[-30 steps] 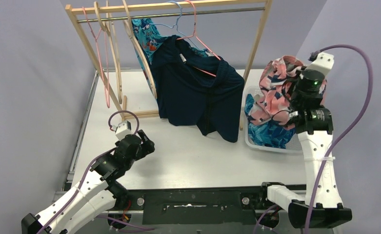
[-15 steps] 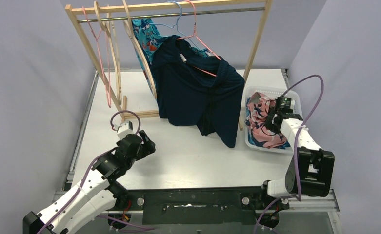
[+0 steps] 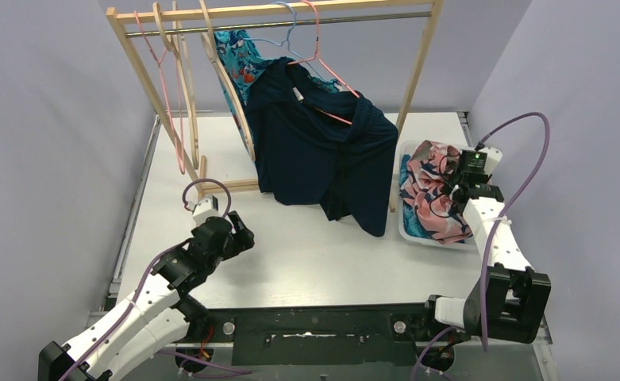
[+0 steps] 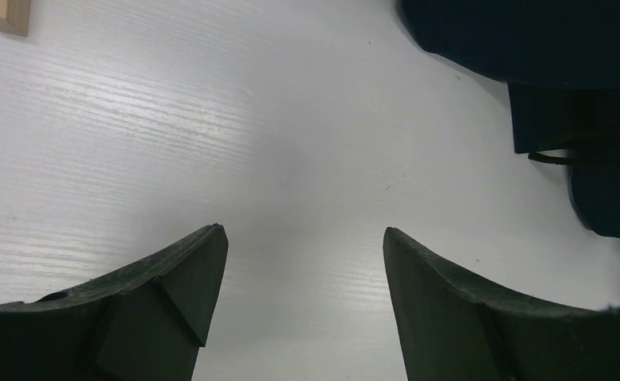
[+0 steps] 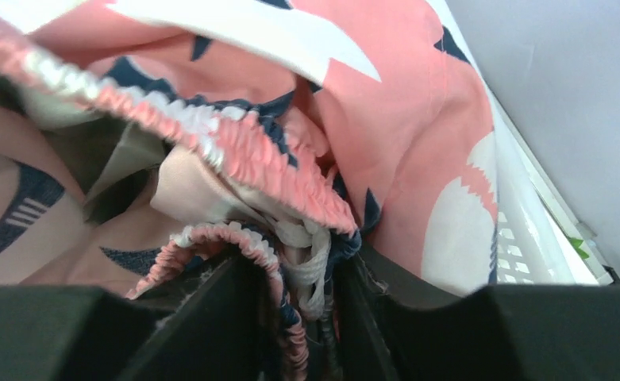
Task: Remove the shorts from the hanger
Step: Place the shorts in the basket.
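Right gripper (image 5: 294,274) down in the basket (image 5: 529,230) at the pink floral shorts (image 5: 417,119); left gripper (image 4: 302,238) empty.
The waistband and cord of the pink floral shorts sit in the narrow gap between the right fingers; clamped or loose, I cannot tell. The left jaws stand spread wide over the table (image 4: 211,119), holding nothing. The navy shorts (image 3: 322,159) hang on the rack (image 3: 275,12).
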